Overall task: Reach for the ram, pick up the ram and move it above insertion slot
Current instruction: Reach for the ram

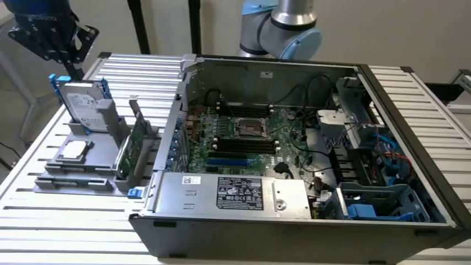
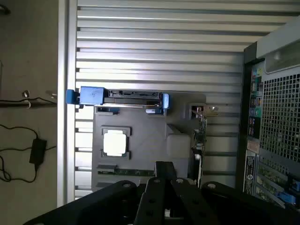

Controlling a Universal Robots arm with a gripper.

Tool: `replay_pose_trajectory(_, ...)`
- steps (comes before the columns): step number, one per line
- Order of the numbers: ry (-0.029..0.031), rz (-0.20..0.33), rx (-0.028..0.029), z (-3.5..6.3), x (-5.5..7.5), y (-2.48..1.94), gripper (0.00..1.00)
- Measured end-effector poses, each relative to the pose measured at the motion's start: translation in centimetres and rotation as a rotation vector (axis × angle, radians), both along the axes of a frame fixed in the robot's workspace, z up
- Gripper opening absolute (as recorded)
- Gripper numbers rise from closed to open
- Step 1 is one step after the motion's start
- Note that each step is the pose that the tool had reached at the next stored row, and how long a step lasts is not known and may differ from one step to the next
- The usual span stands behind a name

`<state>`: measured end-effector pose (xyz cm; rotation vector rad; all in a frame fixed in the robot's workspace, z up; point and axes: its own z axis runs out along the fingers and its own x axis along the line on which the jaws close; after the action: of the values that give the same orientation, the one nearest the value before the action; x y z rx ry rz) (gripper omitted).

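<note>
Hovering over the grey holder (image 2: pixel 150 136), the gripper (image 2: pixel 164 168) is recorded clenched, nothing grasped. The ram (image 2: pixel 126 172) is noted lying in the holder, the processor (image 2: pixel 115 143) between it and the upright hard drive (image 1: pixel 83 105).

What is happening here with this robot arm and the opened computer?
The robot arm's black gripper hangs, shut and empty, above the grey parts holder beside the open dark computer case. The ram, a long thin green circuit-board stick, lies in that holder, not yet picked up. A silver hard drive with blue rails stands upright in the same holder.
</note>
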<state>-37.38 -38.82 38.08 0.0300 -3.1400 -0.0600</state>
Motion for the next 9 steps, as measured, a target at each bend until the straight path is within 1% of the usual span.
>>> replay_pose_trajectory(9, 0.0000, 0.000, 0.0000, 0.00, 0.00, 0.00, 0.11)
